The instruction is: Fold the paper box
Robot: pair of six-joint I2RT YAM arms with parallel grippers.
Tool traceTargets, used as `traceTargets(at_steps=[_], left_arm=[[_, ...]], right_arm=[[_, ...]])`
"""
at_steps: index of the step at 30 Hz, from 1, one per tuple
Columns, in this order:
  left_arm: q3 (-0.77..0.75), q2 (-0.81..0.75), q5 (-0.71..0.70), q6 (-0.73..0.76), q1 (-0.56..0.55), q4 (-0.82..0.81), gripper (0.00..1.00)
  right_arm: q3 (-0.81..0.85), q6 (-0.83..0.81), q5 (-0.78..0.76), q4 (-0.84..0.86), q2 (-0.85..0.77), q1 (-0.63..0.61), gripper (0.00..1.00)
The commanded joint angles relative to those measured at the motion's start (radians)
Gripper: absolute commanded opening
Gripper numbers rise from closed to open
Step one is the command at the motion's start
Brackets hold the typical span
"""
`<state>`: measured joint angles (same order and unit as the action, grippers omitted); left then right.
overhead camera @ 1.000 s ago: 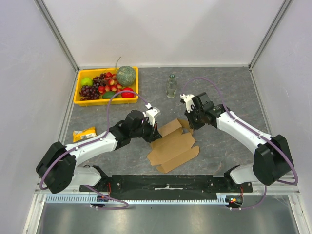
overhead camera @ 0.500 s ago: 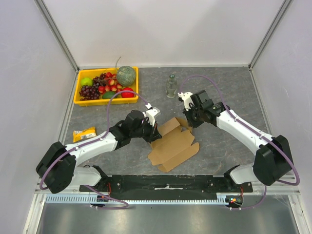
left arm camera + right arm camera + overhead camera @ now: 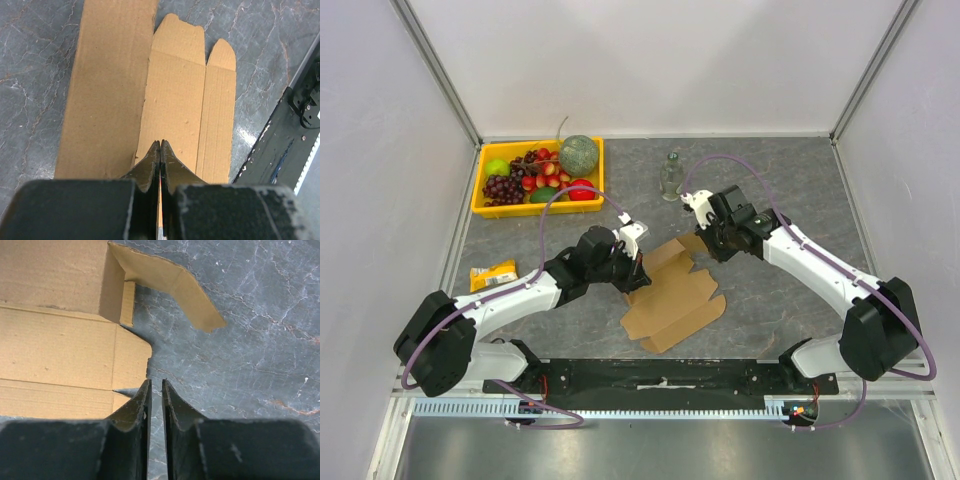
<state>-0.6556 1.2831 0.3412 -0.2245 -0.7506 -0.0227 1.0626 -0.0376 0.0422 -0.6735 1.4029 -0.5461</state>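
The paper box [image 3: 675, 300] is a flat brown cardboard sheet with flaps, lying mid-table between the arms. My left gripper [image 3: 638, 270] is shut, its tips low over the sheet's left end. In the left wrist view the shut gripper [image 3: 160, 142] points along the box panels [image 3: 175, 100]. My right gripper [image 3: 705, 245] hovers at the sheet's far right corner. Its jaws [image 3: 155, 381] stand a narrow slit apart over bare table, just beside the box edge [image 3: 60, 355]. One flap [image 3: 170, 285] is raised and bent.
A yellow tray [image 3: 480, 205] of fruit sits at the back left. A small glass bottle [image 3: 670, 177] stands behind the right gripper. A yellow snack packet [image 3: 493, 274] lies at the left. The black base rail [image 3: 660, 375] runs along the near edge.
The right gripper has risen a little, and its jaws have parted slightly. The cardboard has slid slightly left. The left gripper has barely moved.
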Motion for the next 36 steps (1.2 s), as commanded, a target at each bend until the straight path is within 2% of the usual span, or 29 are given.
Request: traceTargets(at_steps=[1,3,7,22,27,36], left_arm=[[-0.042,-0.007,0.001,0.008,-0.003,0.007,0.02],[-0.042,-0.008,0.004,0.008,-0.006,0.007,0.02],[-0.045,-0.014,0.005,0.007,-0.004,0.01,0.02],[-0.124,-0.142,-0.014,0.011,-0.003,0.079,0.02],[-0.13,-0.113,-0.068,0.011,0.002,0.122,0.02],[-0.157,-0.071,-0.12,0.024,0.007,0.161,0.02]], right_arm=[[0.002,-0.015,-0.036,0.052,-0.015,-0.003,0.24],[0.017,-0.034,-0.03,0.058,-0.016,-0.003,0.32],[0.072,-0.059,-0.024,0.054,0.011,-0.002,0.4],[0.25,-0.194,0.057,-0.006,0.174,0.034,0.46],[0.33,-0.269,0.099,-0.09,0.235,0.064,0.56],[0.367,-0.358,0.165,-0.15,0.294,0.11,0.56]])
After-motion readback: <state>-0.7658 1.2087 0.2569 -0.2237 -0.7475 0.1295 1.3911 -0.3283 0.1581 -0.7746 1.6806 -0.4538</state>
